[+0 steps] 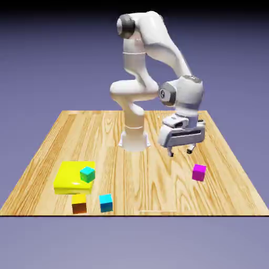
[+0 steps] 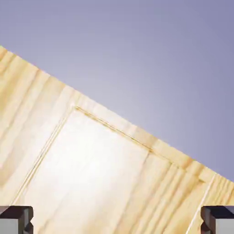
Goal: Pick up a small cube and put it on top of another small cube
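Arm: the white arm (image 1: 144,63) rises from its base near the middle of the wooden table (image 1: 136,178) and bends forward, its hand hanging above the boards.
Gripper: the gripper (image 1: 180,151) points down at the table with its jaws spread wide and nothing between them; in the hand view the two grey fingertips (image 2: 16,219) sit at the bottom corners, with only bare wood between them.
Small cube: the magenta-purple cube (image 1: 198,172) rests on the table, near the gripper, nearer the camera and a little toward the exterior view's right; gripper and cube are apart.
Yellow block: a flat yellow block (image 1: 71,177) lies toward the exterior view's left, well apart from the magenta-purple cube.
Green cube: a teal-green cube (image 1: 87,174) sits on the yellow block at its near right corner.
Orange cube: an orange cube (image 1: 79,204) stands just in front of the yellow block, near the table's front edge.
Cyan cube: a cyan cube (image 1: 106,203) stands just beside the orange cube, on the exterior view's right of it.
Hand view: wood grain and the table's edge against the blue-violet backdrop; no cube shows.
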Robot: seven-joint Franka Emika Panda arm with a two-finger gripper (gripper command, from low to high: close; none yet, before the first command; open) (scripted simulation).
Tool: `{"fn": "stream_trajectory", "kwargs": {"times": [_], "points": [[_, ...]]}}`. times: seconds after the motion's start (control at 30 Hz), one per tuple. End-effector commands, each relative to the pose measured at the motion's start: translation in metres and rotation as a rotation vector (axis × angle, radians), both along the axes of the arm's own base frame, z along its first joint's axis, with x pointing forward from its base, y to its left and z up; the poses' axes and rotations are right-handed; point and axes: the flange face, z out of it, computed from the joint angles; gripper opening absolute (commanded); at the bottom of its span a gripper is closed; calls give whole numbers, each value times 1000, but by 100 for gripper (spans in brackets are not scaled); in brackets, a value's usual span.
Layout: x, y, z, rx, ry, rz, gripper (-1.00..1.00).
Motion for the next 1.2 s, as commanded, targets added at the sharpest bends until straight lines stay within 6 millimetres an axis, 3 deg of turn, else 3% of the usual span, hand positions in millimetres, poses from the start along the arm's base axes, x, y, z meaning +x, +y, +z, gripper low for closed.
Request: {"fn": "stream_trajectory", "kwargs": {"times": [0.0, 0.37, 0.7, 0.77, 0.9, 0.93, 0.97, 1.07, 1.1, 1.17], "points": [[1, 8, -10, -26, 40, 17, 0], [-41, 129, -107, -327, 417, 281, 0], [-106, 208, -178, -608, 679, 480, 0], [-111, 212, -183, -627, 695, 492, 0], [-126, 175, -232, -628, 695, 491, 0], [-126, 175, -232, -628, 695, 491, -100], [-126, 175, -232, -628, 695, 491, -100], [-113, 205, -193, -628, 694, 491, -100], [-102, 207, -183, -622, 702, 476, -100], [-48, 166, -185, -588, 748, 372, -100]]}}
